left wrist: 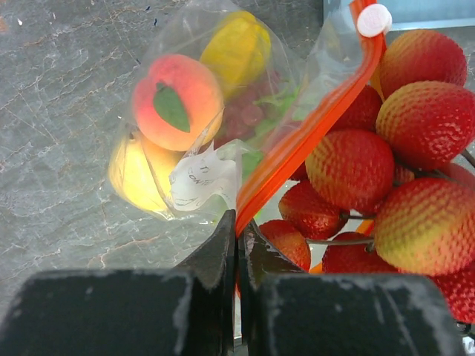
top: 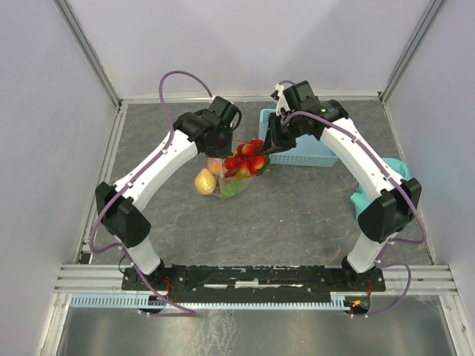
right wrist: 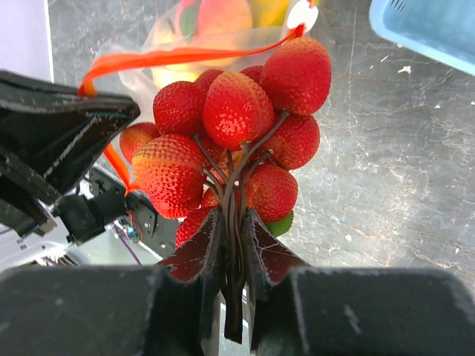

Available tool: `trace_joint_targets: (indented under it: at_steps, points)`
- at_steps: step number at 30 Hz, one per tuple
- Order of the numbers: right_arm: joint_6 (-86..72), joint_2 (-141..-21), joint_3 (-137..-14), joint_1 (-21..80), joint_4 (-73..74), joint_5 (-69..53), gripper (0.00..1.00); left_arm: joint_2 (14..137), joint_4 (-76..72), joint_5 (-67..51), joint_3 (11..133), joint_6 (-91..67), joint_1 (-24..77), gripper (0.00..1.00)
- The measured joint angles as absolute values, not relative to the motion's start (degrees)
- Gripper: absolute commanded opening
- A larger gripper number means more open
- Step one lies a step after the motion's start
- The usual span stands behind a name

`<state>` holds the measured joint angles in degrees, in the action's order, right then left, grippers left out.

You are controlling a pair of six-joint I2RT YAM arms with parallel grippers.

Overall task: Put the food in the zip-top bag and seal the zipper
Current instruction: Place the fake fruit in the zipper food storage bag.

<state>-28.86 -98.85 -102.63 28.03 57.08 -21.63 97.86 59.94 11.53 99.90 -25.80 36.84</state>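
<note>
The clear zip-top bag (top: 231,182) lies on the table between both arms. A peach (left wrist: 178,100), a yellow lemon (left wrist: 137,174) and another yellow piece (left wrist: 237,48) show through its plastic. My left gripper (left wrist: 239,222) is shut on the red-orange zipper strip (left wrist: 312,126) and holds the mouth up. The white slider (left wrist: 373,20) sits at the strip's far end. My right gripper (right wrist: 234,222) is shut on the dark stems of a bunch of red berries (right wrist: 237,111), held right at the bag's open mouth (right wrist: 185,55). The bunch shows from above (top: 249,159).
The light-blue basket (top: 304,152) stands just behind the right gripper and shows in the right wrist view (right wrist: 430,33). A teal cloth (top: 364,196) lies by the right arm. Walls and metal rails bound the dark table.
</note>
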Motion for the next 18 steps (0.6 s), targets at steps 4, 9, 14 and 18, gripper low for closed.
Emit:
trace_joint_targets:
  at_steps: [4, 9, 14, 18]
  points:
    - [-31.24, -99.35, -103.26, 28.4, 55.96, -19.94, 0.02, 97.86, 59.86, 10.46, 99.9, -25.8, 36.82, 0.03]
    - [-32.73, -101.06, -104.81, 30.59, 55.13, -19.16, 0.02, 97.89, 59.88, 9.34, 99.92, -25.8, 36.88, 0.03]
    - [-32.77, -103.98, -105.65, 33.95, 55.02, -19.16, 0.02, 98.02, 60.14, 8.78, 100.97, -25.8, 36.88, 0.03]
    - [-32.91, -105.27, -105.41, 35.11, 54.76, -19.16, 0.02, 99.02, 60.64, 8.75, 102.1, -25.8, 36.86, 0.03]
